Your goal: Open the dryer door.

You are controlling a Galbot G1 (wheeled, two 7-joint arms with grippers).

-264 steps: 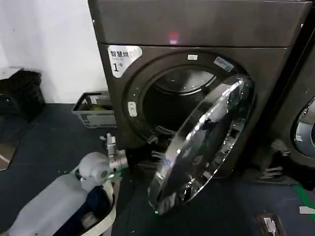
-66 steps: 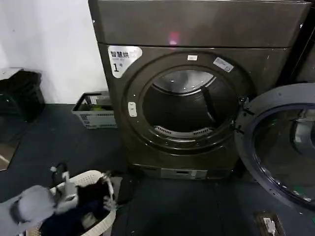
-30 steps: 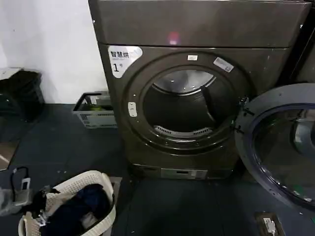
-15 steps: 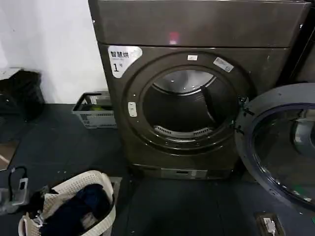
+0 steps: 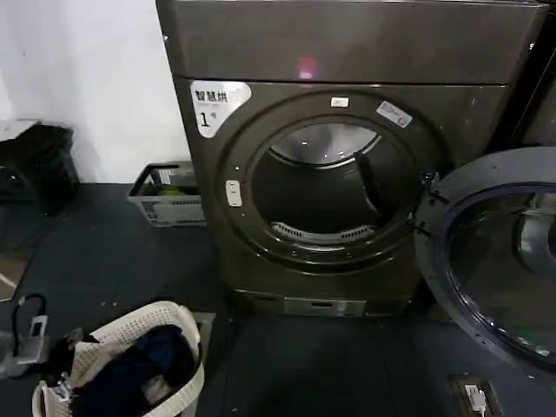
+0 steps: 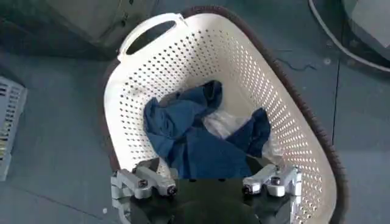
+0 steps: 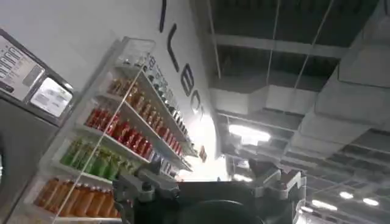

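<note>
The dryer [image 5: 347, 52] is a dark bronze-grey machine with a white label marked "1" [image 5: 213, 102]. Its round drum opening [image 5: 326, 195] is uncovered. The dryer door [image 5: 499, 261] hangs swung wide to the right on its hinge, grey inner side and dark glass facing me. My left gripper [image 6: 207, 185] is open, far from the door, hovering over a white laundry basket [image 6: 256, 67] with blue clothes [image 6: 195, 137]. The end of my left arm [image 5: 24, 343] shows at the lower left edge. My right gripper [image 7: 210, 185] is open, holds nothing and points up at a ceiling.
The white laundry basket [image 5: 187, 347] stands on the dark floor left of the dryer's front. A grey crate [image 5: 165, 200] sits by the wall, a black bag [image 5: 35, 165] farther left. A small white item [image 5: 476, 397] lies on the floor below the door.
The door went from half open to swung fully right. My left arm drew back from it to the lower left, and over the last second has drifted slightly farther left.
</note>
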